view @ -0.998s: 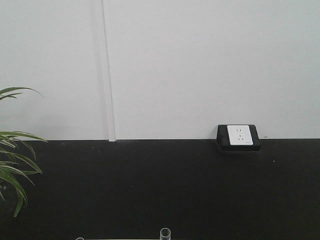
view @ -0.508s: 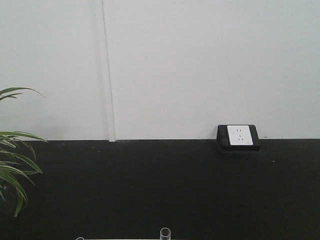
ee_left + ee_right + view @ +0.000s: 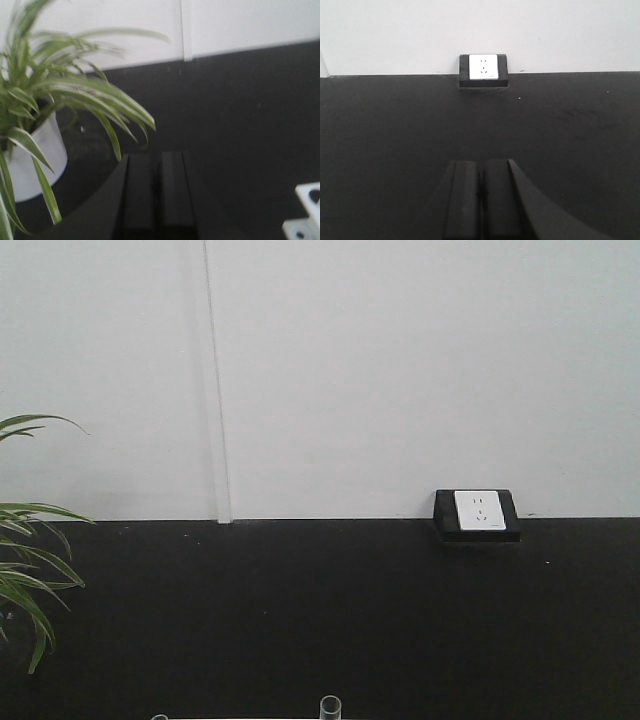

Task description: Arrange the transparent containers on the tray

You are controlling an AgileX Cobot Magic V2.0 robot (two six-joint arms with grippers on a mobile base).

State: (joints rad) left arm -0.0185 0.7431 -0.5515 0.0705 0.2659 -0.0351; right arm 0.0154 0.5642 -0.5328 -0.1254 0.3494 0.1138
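- Jaws of the left gripper [image 3: 157,197]: two dark fingers pressed together along a thin seam, lower centre of the left wrist view. Nothing is between them.
- Jaws of the right gripper [image 3: 480,197]: likewise closed on nothing, lower centre of the right wrist view.
- Beyond the left fingers: a plant [image 3: 60,95] in a white pot [image 3: 37,155] fills the left of the frame. A white holed piece [image 3: 307,207] enters at the lower right corner. It is possibly a rack, but too cropped to tell.
- Beyond the right fingers: only the black table top, the white wall behind it and a wall socket [image 3: 483,67] at upper centre. No glassware in this view.
- Task items: one test tube [image 3: 330,706] shows only its open rim, upright, at the bottom edge of the front view near centre. A faint second rim may sit further left on that edge, but too little shows to say. The yellow tray appears in no view.
- Step (judgement): neither arm holds anything and both wrist cameras face the wall, so this reads as a raised posture ahead of a pick. Progress cannot be judged with the tray hidden.
- Next move (judgement): one arm needs to tip down toward the tubes, part its fingers, and close gently on the glass below the rim. Thin smooth glass may slip or crack, so the lift should be straight.
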